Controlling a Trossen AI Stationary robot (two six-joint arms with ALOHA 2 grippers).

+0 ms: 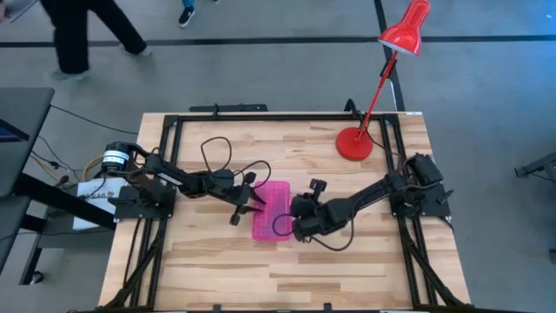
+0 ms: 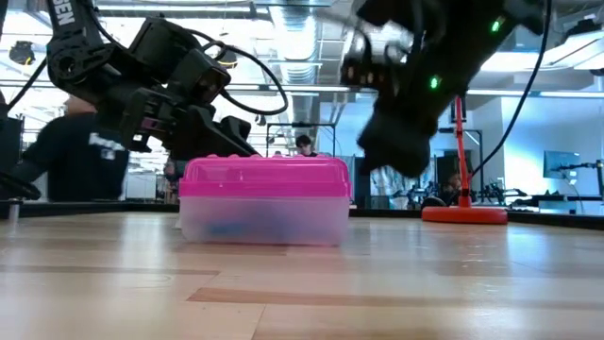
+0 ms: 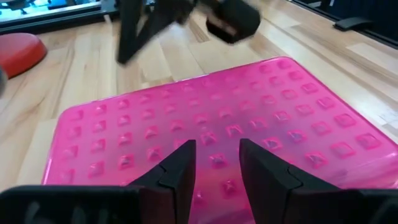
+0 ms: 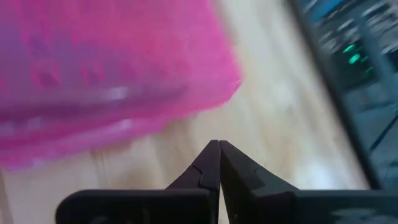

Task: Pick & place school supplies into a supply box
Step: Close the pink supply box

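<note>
Your left gripper (image 3: 214, 165) hangs just over the supply box (image 1: 272, 211) with its two fingers (image 3: 180, 171) parted by a narrow gap and nothing between them; you cannot tell from the wrist view whether the tips touch the pink studded lid (image 3: 217, 124) or hover just above it; your right gripper (image 4: 219, 149) has its fingers pressed together to a point, empty, just off a corner of the box over the bare wooden table (image 4: 273, 124); from above, you see the box lying near the table's middle, lid closed, between the two arms, the left gripper (image 1: 248, 202) at its left edge and the right gripper (image 1: 295, 228) at its right edge; in the low view the box (image 2: 266, 200) sits flat on the wood, pink lid on a clear base, with something blue dimly visible inside; farther back on the right stands the red lamp (image 1: 375, 87); beyond the table a person (image 2: 75, 151) in dark clothes shows.
</note>
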